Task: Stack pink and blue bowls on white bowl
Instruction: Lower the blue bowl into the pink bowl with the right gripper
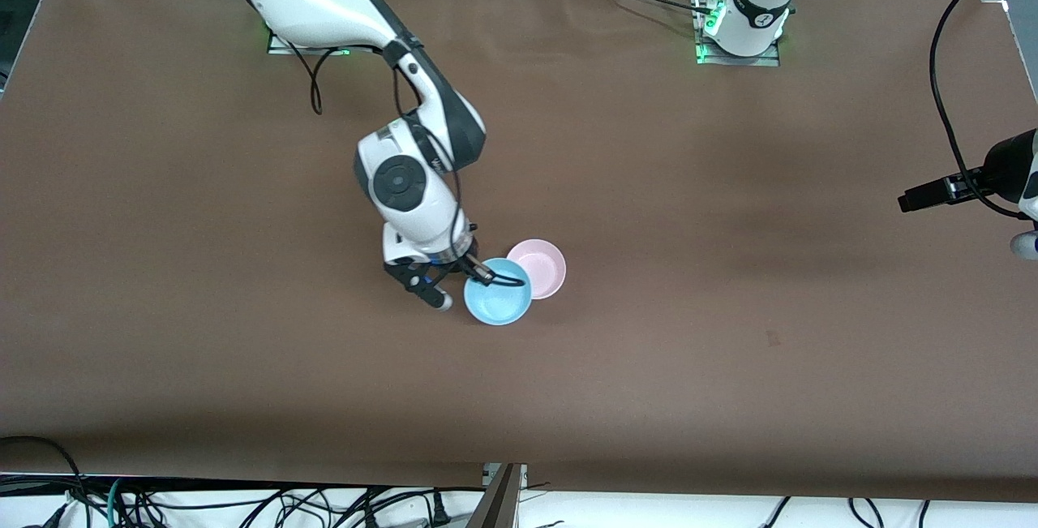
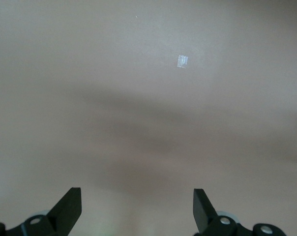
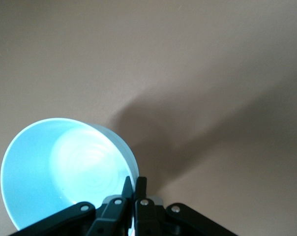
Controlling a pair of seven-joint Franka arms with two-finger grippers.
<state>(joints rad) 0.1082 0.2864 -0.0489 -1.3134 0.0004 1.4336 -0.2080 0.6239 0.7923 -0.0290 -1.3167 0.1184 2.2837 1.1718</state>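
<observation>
My right gripper is shut on the rim of the light blue bowl and holds it well above the table, beside the pink bowl. In the right wrist view the fingers pinch the blue bowl's wall, one inside and one outside, and the bowl casts a shadow on the table. A pale rim shows under the pink bowl's nearer edge; I cannot tell whether it is the white bowl. My left gripper is open and empty over bare table at the left arm's end, where the left arm waits.
The brown table is bare around the bowls. A small tape mark lies on it and also shows in the front view. Cables run along the table edge nearest the front camera.
</observation>
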